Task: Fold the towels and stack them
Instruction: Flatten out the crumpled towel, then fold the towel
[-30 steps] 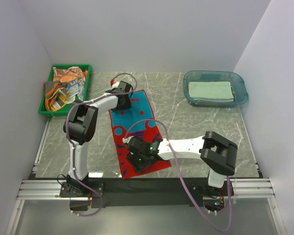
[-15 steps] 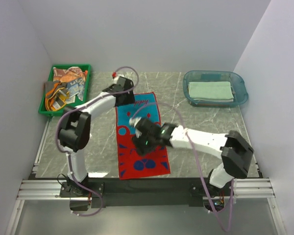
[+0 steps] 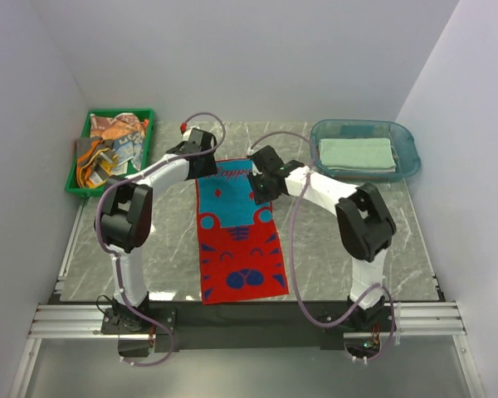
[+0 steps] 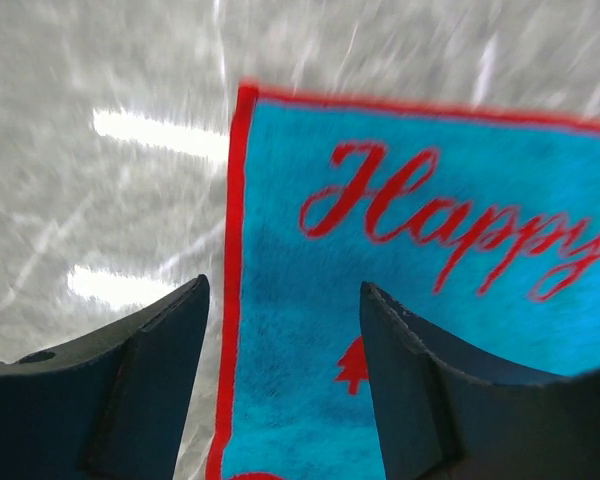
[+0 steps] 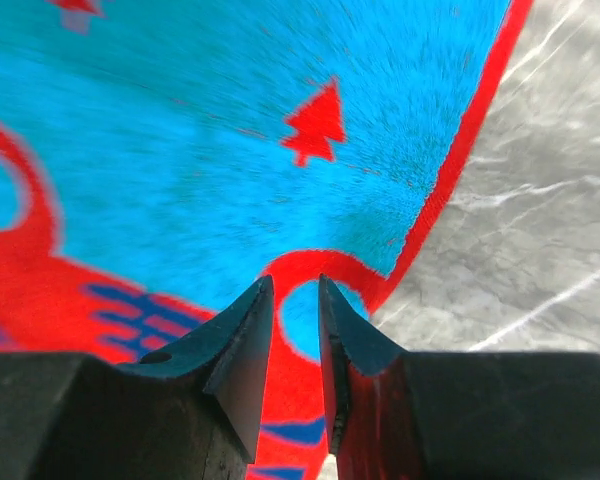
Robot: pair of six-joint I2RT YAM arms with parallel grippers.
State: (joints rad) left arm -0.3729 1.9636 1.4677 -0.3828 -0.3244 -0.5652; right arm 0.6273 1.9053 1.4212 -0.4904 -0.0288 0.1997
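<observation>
red-and-blue terry towel (image 3: 236,240) lies straighter now | left gripper (image 4: 282,288) spread apart at far-left corner | right gripper (image 5: 292,285) jumps from mid-towel to far-right, pinched nearly together

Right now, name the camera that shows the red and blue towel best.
The top camera: the whole towel lies spread flat on the table, only its far end partly covered. The left wrist camera catches just one corner with the word Happy; the right wrist camera, a blurred patch along one red border.
</observation>
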